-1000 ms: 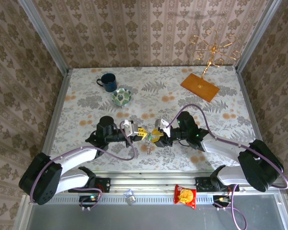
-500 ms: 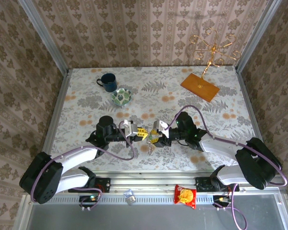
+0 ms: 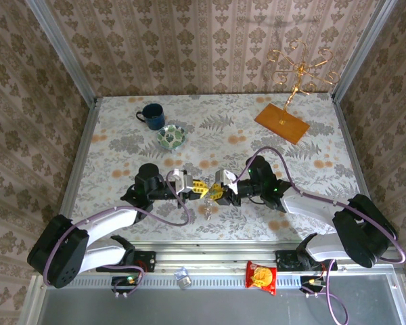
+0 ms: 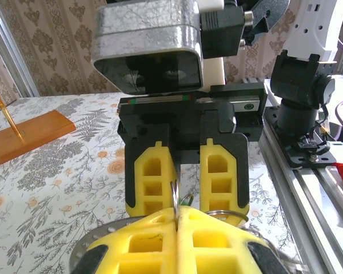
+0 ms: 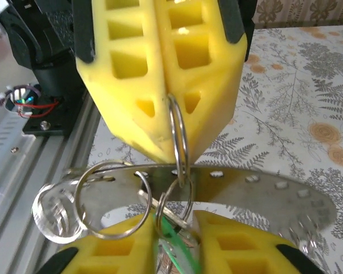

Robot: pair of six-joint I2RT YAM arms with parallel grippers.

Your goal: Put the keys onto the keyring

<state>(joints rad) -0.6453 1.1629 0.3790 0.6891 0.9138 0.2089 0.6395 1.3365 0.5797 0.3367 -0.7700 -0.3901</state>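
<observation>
My two grippers meet tip to tip near the table's front middle. The left gripper (image 3: 202,189) (image 4: 177,212) (image 5: 170,149) is shut on a thin silvery split ring (image 5: 178,134) (image 4: 175,197) that stands edge-on. From that ring hangs a smaller ring with the green-tagged key (image 5: 180,240). The right gripper (image 3: 216,193) (image 5: 174,222) (image 4: 187,197) has closed narrowly around that small ring and green tag. The keys (image 3: 208,208) dangle under the fingertips. The flat grey keyring (image 5: 263,191) (image 4: 87,252), dotted with holes, curves just behind them. Another loose split ring (image 5: 111,200) hangs to the side.
A dark blue mug (image 3: 151,114) and a green-patterned bowl (image 3: 170,137) stand at the back left. An orange board with a gold wire stand (image 3: 281,122) sits at the back right. A snack packet (image 3: 261,276) lies on the front rail.
The right gripper's jaws have narrowed around the small ring and green tag. It has edged slightly left towards the left gripper. The left gripper stays shut on its ring.
</observation>
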